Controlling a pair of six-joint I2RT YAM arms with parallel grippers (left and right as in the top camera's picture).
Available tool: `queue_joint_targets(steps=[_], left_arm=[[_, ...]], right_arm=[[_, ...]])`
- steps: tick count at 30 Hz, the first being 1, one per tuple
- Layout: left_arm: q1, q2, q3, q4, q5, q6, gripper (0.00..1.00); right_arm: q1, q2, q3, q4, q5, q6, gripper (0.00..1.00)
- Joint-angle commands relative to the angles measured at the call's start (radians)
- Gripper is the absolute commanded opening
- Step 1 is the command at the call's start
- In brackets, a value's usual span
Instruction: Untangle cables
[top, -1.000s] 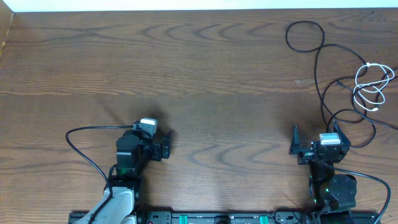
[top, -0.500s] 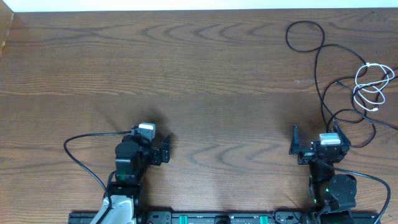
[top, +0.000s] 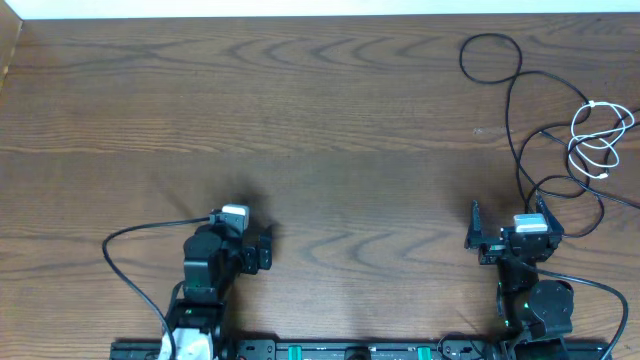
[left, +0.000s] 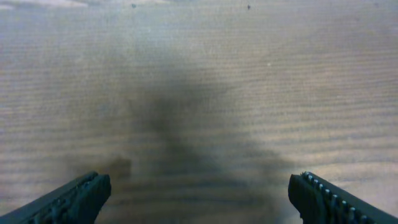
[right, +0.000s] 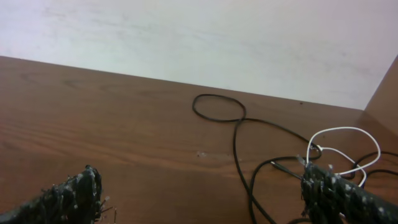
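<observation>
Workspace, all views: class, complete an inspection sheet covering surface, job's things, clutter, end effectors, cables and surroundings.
Surface: brown wood-grain table.
Job's things: black cord and white cord, looped and crossing each other at the far right.
Clutter: nothing seen.
End effectors: left end effector open, holding nothing; right end effector open, holding nothing, short of the cords.
Cables: thick black wire loops beside the left arm.
Surroundings: white wall beyond the far edge.

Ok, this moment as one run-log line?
left gripper: jaws open, empty | right gripper: jaws open, empty | long thin black cord, short thin white cord: overlapping, right side of wooden table, untouched
</observation>
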Motion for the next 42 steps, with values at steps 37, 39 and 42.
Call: queue_joint_targets(steps=[37,39,42], left_arm=[[0.000,-0.814,-0.002,-0.301,-0.048,-0.008,0.97],[0.000,-0.812,-0.002,-0.301,-0.048,-0.008,0.97],[0.000,-0.812,-0.002,-0.301,-0.048,-0.008,0.97]], right_arm=[[-0.003,-0.007,-0.001,-0.005,-0.002,-0.014,0.99],[-0.003,-0.007,-0.001,-0.005,-0.002,-0.014,0.99],[-0.003,-0.007,-0.001,-0.005,-0.002,-0.014,0.99]])
